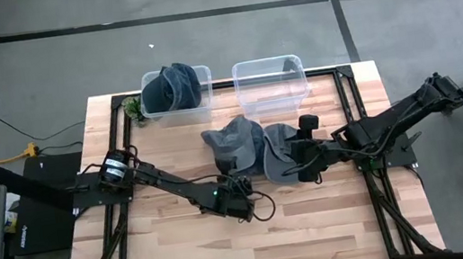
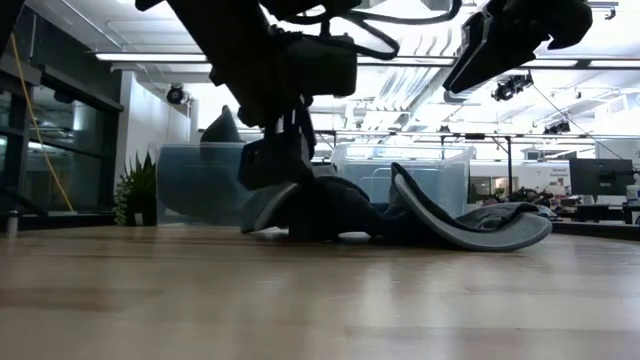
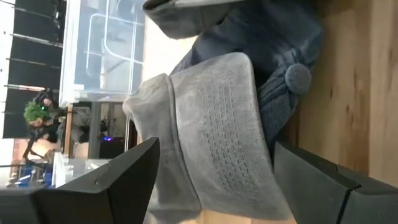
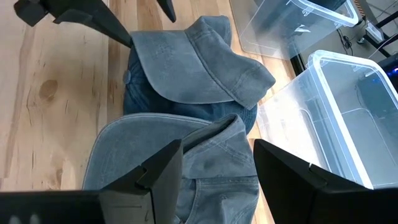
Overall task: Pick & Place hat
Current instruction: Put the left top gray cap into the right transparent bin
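Note:
Two grey-blue caps lie on the table and overlap at the middle. The left cap (image 1: 233, 140) (image 3: 217, 112) shows its brim and top button. The right cap (image 1: 278, 150) (image 4: 161, 149) lies with its brim toward the near edge. My left gripper (image 1: 241, 181) (image 3: 216, 144) is low at the left cap's near side, open, with a finger on either side of the brim. My right gripper (image 1: 295, 159) (image 4: 217, 144) is open above the right cap's crown. In the low view it (image 2: 500, 40) hangs well clear of that cap (image 2: 470, 225). My left gripper slants down from the table's left side, its open fingers (image 3: 124, 180) on either side of the left cap's brim (image 3: 224, 162). I cannot tell whether a finger touches the brim. The cap lies on the table.
Two clear plastic bins stand at the far edge. The left bin (image 1: 149, 114) holds another dark cap (image 1: 175, 85); the right bin (image 1: 272, 96) has nothing in it. A small green plant (image 1: 131, 107) sits beside the left bin. Bare wood lies toward the near edge.

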